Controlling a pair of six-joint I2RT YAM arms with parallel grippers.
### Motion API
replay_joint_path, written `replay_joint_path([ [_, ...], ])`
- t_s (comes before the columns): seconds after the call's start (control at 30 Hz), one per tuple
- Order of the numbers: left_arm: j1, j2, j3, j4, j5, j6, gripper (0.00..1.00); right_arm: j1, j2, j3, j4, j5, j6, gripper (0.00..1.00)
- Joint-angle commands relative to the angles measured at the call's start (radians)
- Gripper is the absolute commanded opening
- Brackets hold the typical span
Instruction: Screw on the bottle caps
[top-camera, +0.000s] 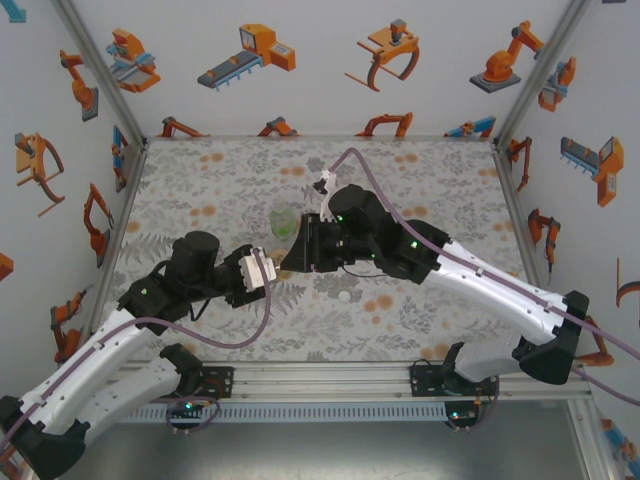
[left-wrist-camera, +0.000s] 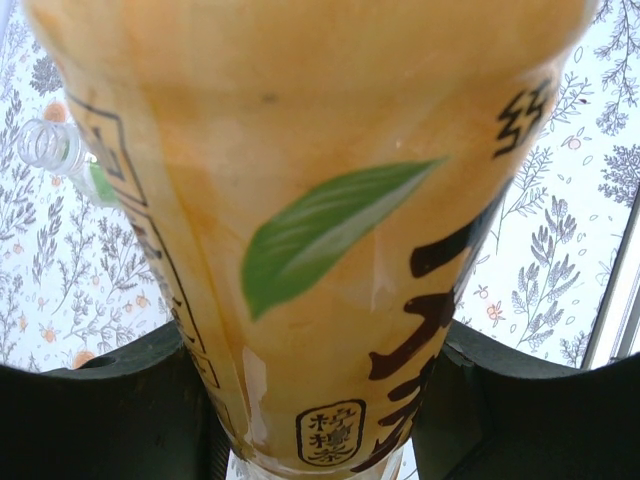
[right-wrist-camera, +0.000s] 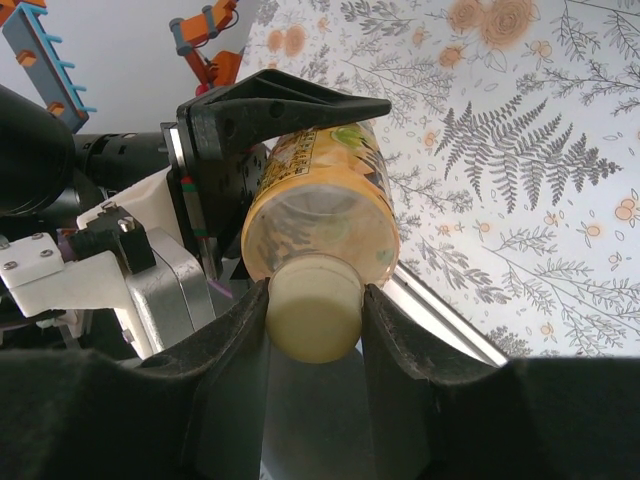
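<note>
**A:** Right end effector (right-wrist-camera: 315, 320), what has it got?
**B:** Its jaws are closed on the pale yellow cap (right-wrist-camera: 313, 325), which sits at the mouth of the yellow-orange bottle (right-wrist-camera: 320, 195).
**A:** And the left end effector (left-wrist-camera: 320, 420)?
**B:** It is clamped round that bottle's body, facing the right one over the floral bench (top-camera: 200, 180). The white walls (top-camera: 320, 95) are printed with orange robots.
</note>
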Motion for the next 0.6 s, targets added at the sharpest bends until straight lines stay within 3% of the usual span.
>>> replay_joint_path([
  [0.0, -0.005, -0.008, 0.015, 0.058, 0.045, -0.010, 0.00, 0.007, -0.010, -0.010, 0.026, 0.006, 0.007, 0.29],
  [0.33, -0.005, -0.001, 0.016, 0.058, 0.049, -0.010, 0.00, 0.007, -0.017, 0.024, -0.001, 0.033, -0.017, 0.47],
  [0.57, -0.004, 0.003, 0.015, 0.057, 0.043, -0.011, 0.00, 0.007, -0.025, 0.034, -0.011, 0.037, -0.025, 0.50],
])
